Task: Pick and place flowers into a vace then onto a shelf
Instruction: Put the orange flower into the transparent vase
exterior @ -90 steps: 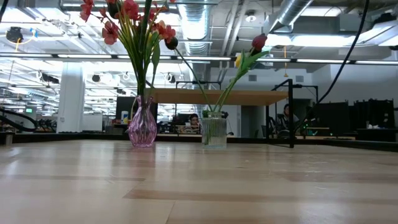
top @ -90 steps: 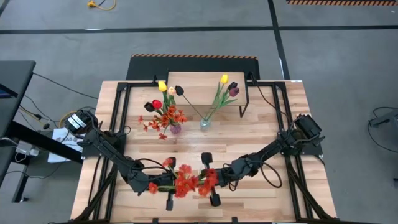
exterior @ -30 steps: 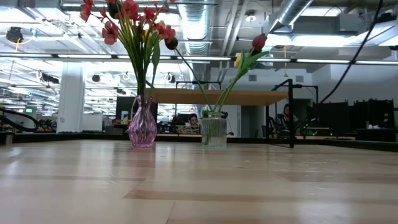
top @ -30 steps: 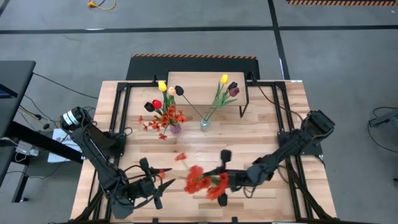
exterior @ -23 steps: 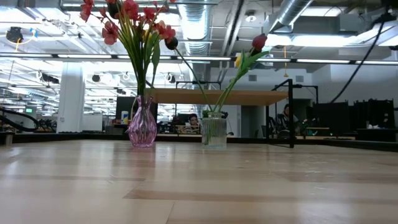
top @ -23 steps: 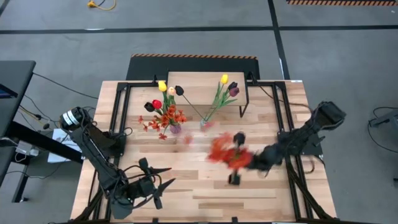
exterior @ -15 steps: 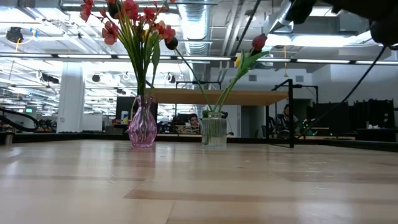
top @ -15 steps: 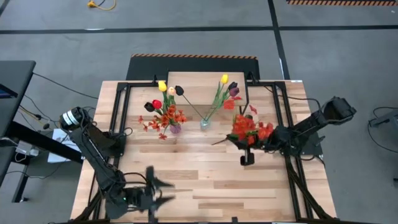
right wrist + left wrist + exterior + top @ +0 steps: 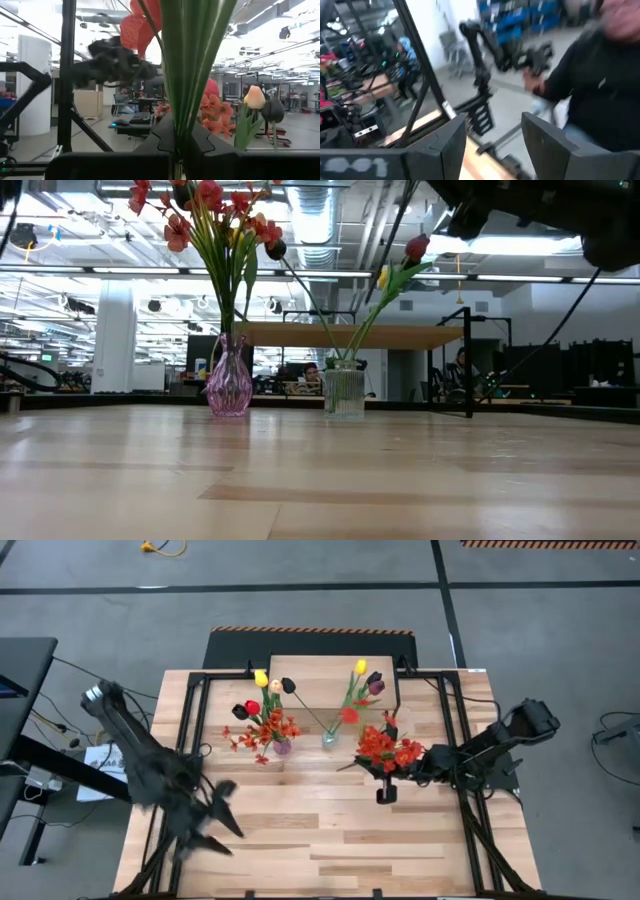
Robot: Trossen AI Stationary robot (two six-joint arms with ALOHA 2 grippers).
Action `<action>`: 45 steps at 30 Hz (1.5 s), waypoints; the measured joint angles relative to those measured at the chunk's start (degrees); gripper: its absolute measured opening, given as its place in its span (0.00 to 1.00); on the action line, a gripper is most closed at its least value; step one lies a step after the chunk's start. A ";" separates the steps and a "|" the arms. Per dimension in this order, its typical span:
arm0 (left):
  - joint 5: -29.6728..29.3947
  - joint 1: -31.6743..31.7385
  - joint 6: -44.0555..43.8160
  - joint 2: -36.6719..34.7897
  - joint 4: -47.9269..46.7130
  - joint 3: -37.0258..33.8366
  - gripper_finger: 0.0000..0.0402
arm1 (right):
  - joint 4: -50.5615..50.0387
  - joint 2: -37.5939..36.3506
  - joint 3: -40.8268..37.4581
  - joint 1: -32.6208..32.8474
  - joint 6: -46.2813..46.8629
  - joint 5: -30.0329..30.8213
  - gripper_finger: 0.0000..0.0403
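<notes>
My right gripper (image 9: 388, 776) is shut on a bushy orange-red flower spray (image 9: 388, 747), held in the air just right of the clear vase (image 9: 329, 739). That vase holds a yellow and a maroon tulip (image 9: 361, 668) and stands on the table in front of the shelf (image 9: 325, 675). A purple vase (image 9: 283, 747) full of flowers stands to its left. In the low view both vases (image 9: 229, 385) (image 9: 345, 392) stand before the shelf (image 9: 350, 335). My left gripper (image 9: 215, 817) hangs open over the table's left side, with nothing between its fingers (image 9: 447, 145). My right gripper pinches the spray's bundle of green stems (image 9: 186, 127) between its two fingers (image 9: 162, 135). The fingers come from the table's right, roughly level, and lie across the stems. The spray is lifted clear of the table, its blossoms (image 9: 142, 22) above the fingers.
Black frame rails (image 9: 195, 755) run along both sides of the table. A bare stretch of plank tabletop (image 9: 330, 840) lies near the front edge. In the left wrist view a person in a dark sleeve (image 9: 600, 85) stands beyond the table.
My right gripper has carried the spray from the table's near middle toward the far right, to beside the clear vase, keeping shut on the stems. My left gripper has risen, swung toward the table's left edge and tipped up to level, opening part way.
</notes>
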 joint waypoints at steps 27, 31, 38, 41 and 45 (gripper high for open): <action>-26.20 -7.07 -11.19 -19.38 31.91 -39.07 0.44 | -18.11 0.66 9.04 -7.50 -0.82 3.06 0.00; -26.11 -7.54 -10.18 -19.38 31.76 -39.07 0.44 | -18.00 0.64 10.17 -7.95 -1.71 3.00 0.00; -26.11 -7.57 -10.49 -19.36 31.73 -39.07 0.44 | -18.06 0.64 10.27 -10.83 -2.01 2.52 0.00; -26.11 -7.57 -10.45 -19.36 31.73 -39.07 0.44 | -17.60 0.64 10.27 -12.37 -1.66 1.11 0.00; -26.11 -7.57 -10.72 -19.36 31.71 -39.07 0.44 | -17.30 0.64 10.27 -13.91 -1.88 0.93 0.00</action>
